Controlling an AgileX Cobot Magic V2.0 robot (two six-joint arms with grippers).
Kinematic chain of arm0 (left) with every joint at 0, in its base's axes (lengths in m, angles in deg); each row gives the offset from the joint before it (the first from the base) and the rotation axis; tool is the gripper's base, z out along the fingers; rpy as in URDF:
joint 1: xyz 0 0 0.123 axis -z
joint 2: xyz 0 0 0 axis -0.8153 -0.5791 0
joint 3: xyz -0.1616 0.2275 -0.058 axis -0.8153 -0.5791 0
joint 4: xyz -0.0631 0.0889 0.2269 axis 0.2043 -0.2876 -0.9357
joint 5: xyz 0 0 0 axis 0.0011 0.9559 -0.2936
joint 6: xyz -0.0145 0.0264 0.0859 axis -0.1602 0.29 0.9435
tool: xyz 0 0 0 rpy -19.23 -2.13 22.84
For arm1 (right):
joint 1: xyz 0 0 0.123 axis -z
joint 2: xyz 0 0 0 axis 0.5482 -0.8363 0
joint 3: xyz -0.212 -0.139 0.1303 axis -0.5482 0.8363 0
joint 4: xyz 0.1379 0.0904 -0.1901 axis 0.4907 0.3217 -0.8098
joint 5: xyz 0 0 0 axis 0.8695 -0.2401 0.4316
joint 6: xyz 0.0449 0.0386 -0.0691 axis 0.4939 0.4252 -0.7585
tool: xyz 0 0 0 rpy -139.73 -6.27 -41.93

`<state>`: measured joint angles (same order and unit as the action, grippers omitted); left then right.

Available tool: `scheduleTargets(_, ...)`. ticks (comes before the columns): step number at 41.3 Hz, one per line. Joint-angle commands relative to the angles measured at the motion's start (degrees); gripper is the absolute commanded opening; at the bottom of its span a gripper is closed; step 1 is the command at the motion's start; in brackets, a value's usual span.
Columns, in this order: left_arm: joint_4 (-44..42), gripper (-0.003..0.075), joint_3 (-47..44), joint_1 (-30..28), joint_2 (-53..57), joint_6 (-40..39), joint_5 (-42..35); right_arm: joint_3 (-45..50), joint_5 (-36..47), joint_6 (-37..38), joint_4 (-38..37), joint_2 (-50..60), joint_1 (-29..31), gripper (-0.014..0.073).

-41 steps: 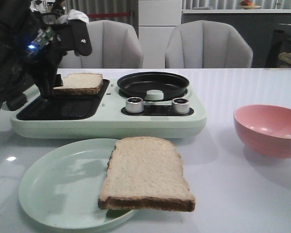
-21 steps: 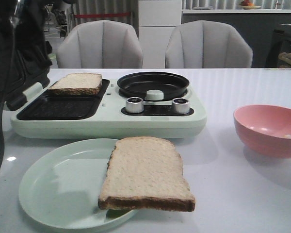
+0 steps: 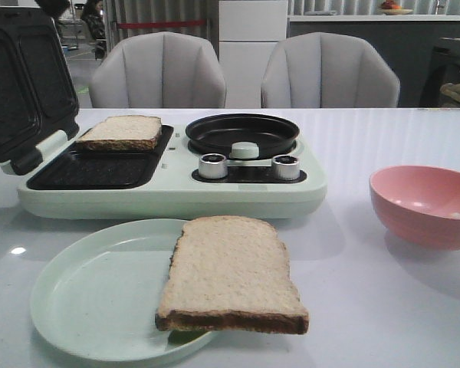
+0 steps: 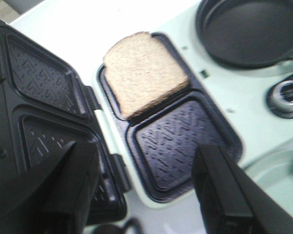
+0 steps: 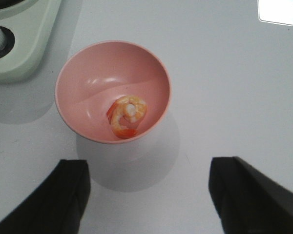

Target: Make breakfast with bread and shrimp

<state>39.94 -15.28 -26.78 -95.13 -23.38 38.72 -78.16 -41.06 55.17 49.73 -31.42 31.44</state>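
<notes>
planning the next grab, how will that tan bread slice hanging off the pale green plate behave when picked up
The tan bread slice juts past the rim of the pale green plate without drooping, so it probably holds its shape at first. Thin and porous, it is likely light and may bend or tear if pinched at one edge. Its rough crumb should grip rather than slip.

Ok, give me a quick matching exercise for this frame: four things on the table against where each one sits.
Things:
1. shrimp
2. far bread slice
3. near bread slice
4. round black pan

Places:
A. hanging over the green plate's rim
B. in the pink bowl
C. behind the two knobs
D. in the open sandwich maker's back tray

Pairs: 1-B, 2-D, 3-A, 4-C
</notes>
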Motion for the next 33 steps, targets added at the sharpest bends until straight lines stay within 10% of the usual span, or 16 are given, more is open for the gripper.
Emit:
scheduleTargets(1, 4.47, 0.0468, 1.47, 1.57, 5.77, 1.63, 0.40, -1.52, 3.83, -0.02, -0.30, 0.16, 0.01, 0.0615)
scheduleTargets(33, 23.85, 0.0466, -25.35, 3.19, 42.59, 3.42, 4.03, -1.52, 3.89, -0.02, -0.24, 0.16, 0.01, 0.0615)
